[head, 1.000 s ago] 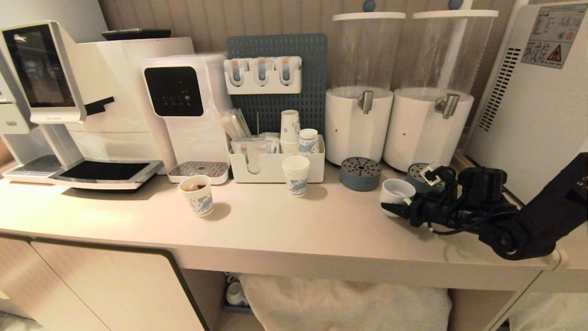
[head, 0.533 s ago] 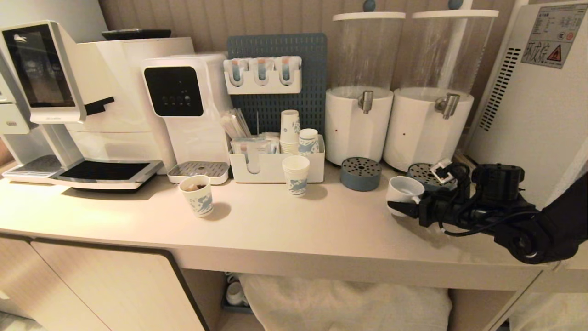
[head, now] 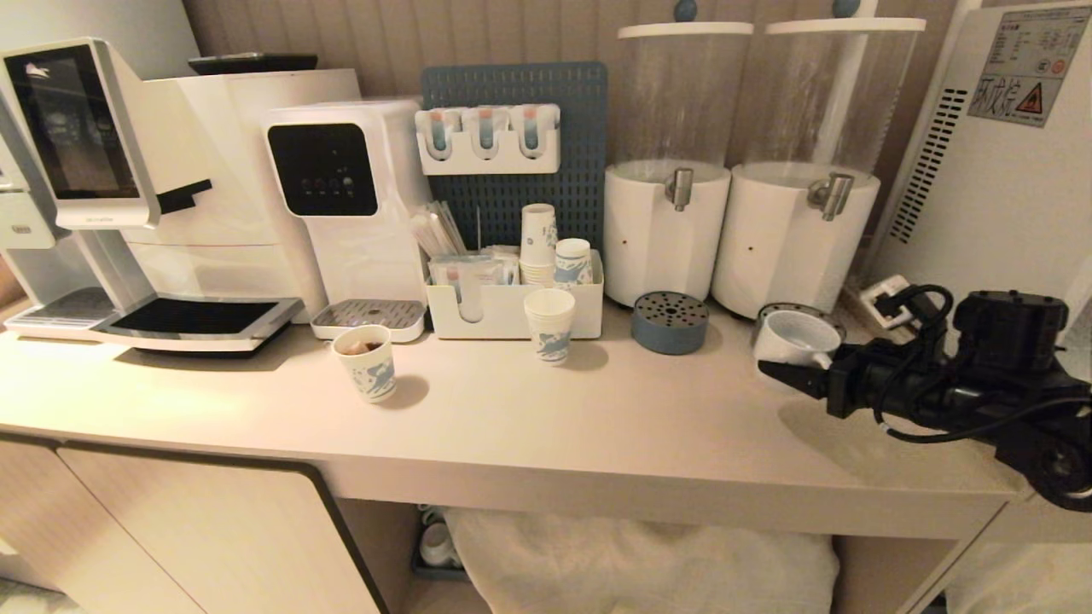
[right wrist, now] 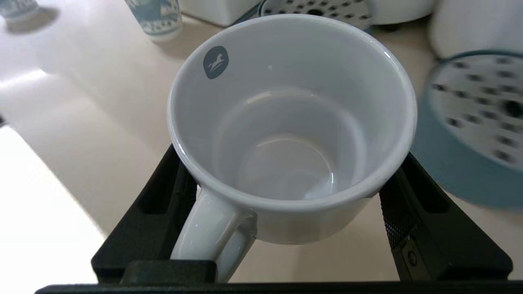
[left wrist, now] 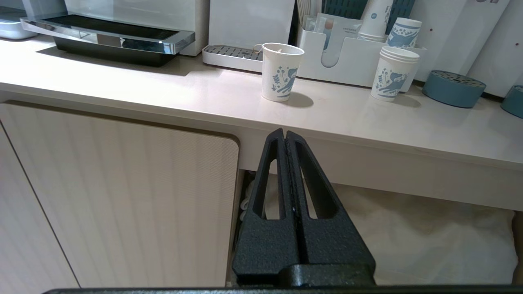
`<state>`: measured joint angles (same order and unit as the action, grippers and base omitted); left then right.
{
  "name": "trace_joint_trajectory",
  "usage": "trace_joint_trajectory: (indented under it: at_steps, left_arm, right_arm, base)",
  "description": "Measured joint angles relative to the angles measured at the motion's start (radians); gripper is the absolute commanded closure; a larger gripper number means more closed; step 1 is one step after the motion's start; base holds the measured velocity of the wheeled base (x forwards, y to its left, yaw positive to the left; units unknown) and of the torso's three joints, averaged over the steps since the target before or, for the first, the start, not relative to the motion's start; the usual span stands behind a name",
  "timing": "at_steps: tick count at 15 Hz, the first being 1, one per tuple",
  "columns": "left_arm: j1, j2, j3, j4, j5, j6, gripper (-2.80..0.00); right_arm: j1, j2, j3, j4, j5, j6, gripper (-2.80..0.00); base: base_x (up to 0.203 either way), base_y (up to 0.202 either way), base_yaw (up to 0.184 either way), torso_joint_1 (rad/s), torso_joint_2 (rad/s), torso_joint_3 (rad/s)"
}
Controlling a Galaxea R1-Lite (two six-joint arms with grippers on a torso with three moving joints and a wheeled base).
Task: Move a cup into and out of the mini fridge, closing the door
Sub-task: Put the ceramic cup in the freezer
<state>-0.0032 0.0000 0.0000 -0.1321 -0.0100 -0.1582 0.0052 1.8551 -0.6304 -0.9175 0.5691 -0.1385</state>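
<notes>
Above counter (head: pixel 597 409), right claw (head: pixel 789 362) clamps the cup (head: pixel 798 337), upright.

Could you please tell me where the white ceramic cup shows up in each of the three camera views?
Head view: the cup is at right, between the right pincer's fingers.
Left wrist view: not in it.
Right wrist view: the cup fills the centre, empty, handle toward the camera.
Shared landmark: the blue perforated disc.
</notes>
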Motion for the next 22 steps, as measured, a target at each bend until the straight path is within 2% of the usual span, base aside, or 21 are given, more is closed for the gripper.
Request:
trace_joint_trajectory:
  at_steps: [6, 10, 17, 22]
  left_arm:
    - [0.0, 0.0, 0.0, 0.0, 0.0, 0.0, 0.0]
    - [0.0, 0.0, 0.0, 0.0, 0.0, 0.0, 0.0]
    - [0.0, 0.0, 0.0, 0.0, 0.001, -0.002, 0.0]
    - [0.0, 0.0, 0.0, 0.0, 0.001, -0.001, 0.0]
  right_arm:
    - [-0.062, -0.301, 0.146, 0.131, 0.007, 0.013, 0.0]
    - [-0.09, -0.564, 0.203, 0.269, 0.0, 0.076, 0.0]
    - [-0.152, -1.079, 0.216, 0.712, -0.005, 0.122, 0.0]
    - [-0.134, -1.364, 0.226, 1.015, 0.009, 0.135, 0.0]
  base:
    - [0.0, 0.0, 0.0, 0.0, 0.0, 0.0]
    - [0.0, 0.0, 0.0, 0.0, 0.0, 0.0]
    - [0.0, 0.0, 0.0, 0.0, 0.0, 0.0]
    - [0.0, 0.0, 0.0, 0.0, 0.0, 0.0]
